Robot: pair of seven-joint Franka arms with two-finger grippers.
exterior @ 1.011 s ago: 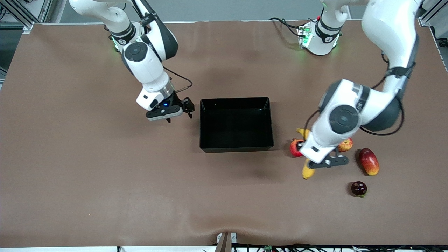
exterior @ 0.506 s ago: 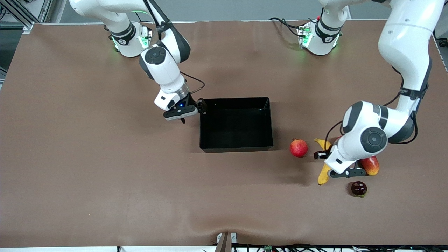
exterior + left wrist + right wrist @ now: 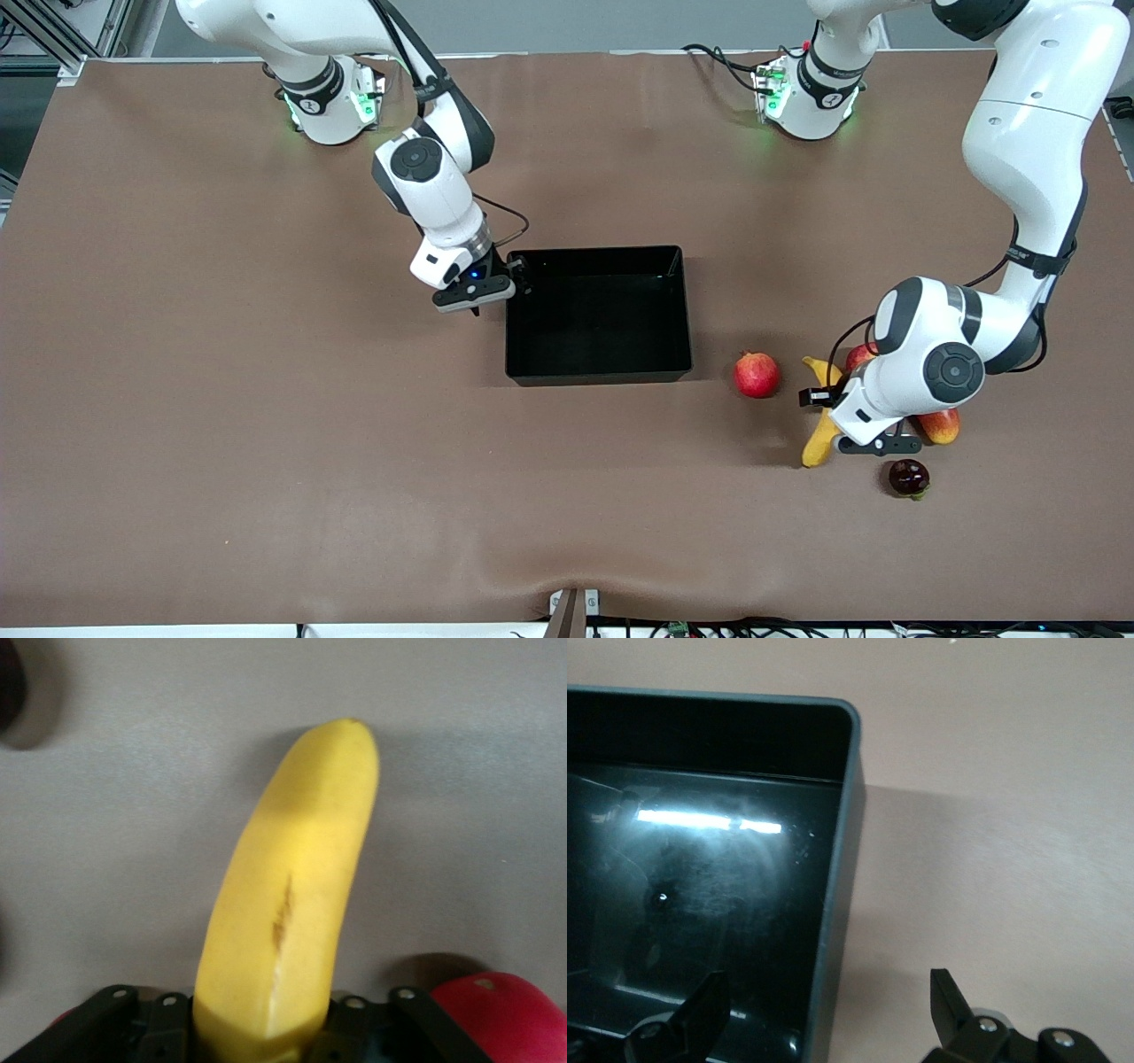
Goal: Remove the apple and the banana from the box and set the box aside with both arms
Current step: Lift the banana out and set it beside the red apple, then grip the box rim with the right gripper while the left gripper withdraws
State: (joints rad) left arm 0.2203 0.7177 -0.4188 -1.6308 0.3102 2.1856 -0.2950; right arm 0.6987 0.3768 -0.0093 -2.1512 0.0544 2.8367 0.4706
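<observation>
The yellow banana is held just above the table near the left arm's end. My left gripper is low over its middle and shut on it. In the left wrist view the banana runs out from between the jaws of the left gripper. The streaked apple peeks out from under the left arm. The black box sits mid-table. My right gripper is open and straddles the box wall at the corner toward the right arm's end. The right wrist view shows that wall between the open right gripper's fingers.
A red pomegranate lies between the box and the banana and shows in the left wrist view. A red-orange mango is partly under the left arm. A small dark fruit lies nearer the front camera.
My right gripper has moved to the box and come down astride its wall. My left gripper has shifted toward the left arm's end with the banana, uncovering the pomegranate.
</observation>
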